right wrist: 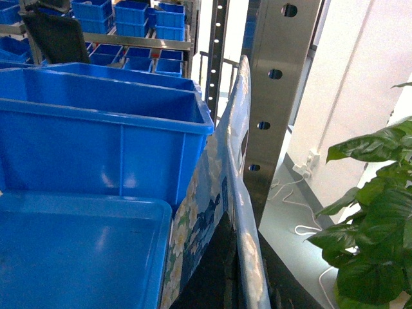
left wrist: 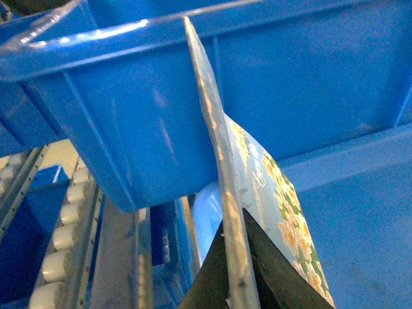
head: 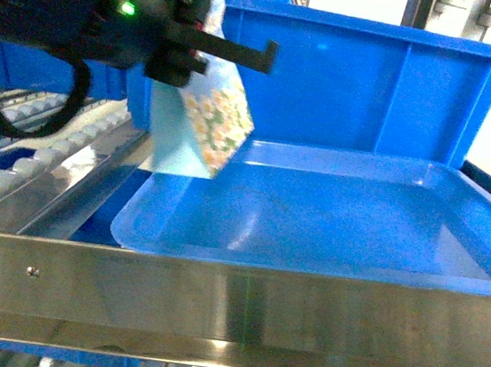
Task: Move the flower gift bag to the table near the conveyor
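While the left gripper [head: 209, 54] sits in the upper left of the head view, the bag [head: 210, 121] hangs under it, overlapping the tray's back left corner. The jaws' state I cannot tell from the head view: one dark finger juts right past the bag top, the rest is lost against the arm. In the left wrist view the bag edge [left wrist: 222, 193] runs up the centre of the frame, with dark shapes either side at the bottom centre; probably the jaws clamped on it, but not certain.

Right wrist view: a bag edge [right wrist: 241, 193] also runs up the middle, flower print on its left face, dark mass at the bottom. That mass is the right gripper's fingers, probably closed at the bag edge.

Progress, as judged: bag lifted and carried, not yet set down. Transfer to the table and release remain.

Hidden or unclear:
- No table in any frame, so the drop spot cannot be located.
- Bag handles and top hidden behind the gripper.
- Bin [head: 374, 83] blocks the background in the head view.
- Whether both arms hold the bag is unresolved.
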`<state>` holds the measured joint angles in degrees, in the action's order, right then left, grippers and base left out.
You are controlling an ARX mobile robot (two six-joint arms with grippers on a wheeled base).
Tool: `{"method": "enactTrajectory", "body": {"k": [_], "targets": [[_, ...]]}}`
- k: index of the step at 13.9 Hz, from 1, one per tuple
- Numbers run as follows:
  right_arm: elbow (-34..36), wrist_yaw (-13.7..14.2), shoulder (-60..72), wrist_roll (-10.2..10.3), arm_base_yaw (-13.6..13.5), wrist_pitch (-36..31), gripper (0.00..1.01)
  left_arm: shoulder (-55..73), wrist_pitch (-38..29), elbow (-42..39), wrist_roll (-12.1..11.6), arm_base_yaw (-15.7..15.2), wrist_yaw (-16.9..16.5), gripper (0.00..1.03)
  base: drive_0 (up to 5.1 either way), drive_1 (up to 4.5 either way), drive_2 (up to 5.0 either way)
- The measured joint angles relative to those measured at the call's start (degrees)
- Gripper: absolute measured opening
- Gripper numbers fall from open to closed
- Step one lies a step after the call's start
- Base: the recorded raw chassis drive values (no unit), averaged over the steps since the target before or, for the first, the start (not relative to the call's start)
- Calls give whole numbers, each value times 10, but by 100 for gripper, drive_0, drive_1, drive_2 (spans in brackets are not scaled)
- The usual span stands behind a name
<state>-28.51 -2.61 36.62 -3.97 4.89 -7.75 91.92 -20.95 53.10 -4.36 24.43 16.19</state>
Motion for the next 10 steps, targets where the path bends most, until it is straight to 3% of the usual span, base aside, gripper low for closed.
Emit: {"method": "enactTrajectory", "body": {"k": [2, 7, 10], "targets": [[0, 1, 0, 0, 0, 0, 2, -91, -2, -47, -19, -50, -7, 2, 0, 0, 0], [0, 1, 0, -2, 0, 0, 2, -218, 20, -137, -10, -128, -53, 2, 0, 0, 0], [0, 0, 0, -2, 0, 0, 2, -285, 32, -149, -6, -168, -82, 2, 0, 0, 0]]}}
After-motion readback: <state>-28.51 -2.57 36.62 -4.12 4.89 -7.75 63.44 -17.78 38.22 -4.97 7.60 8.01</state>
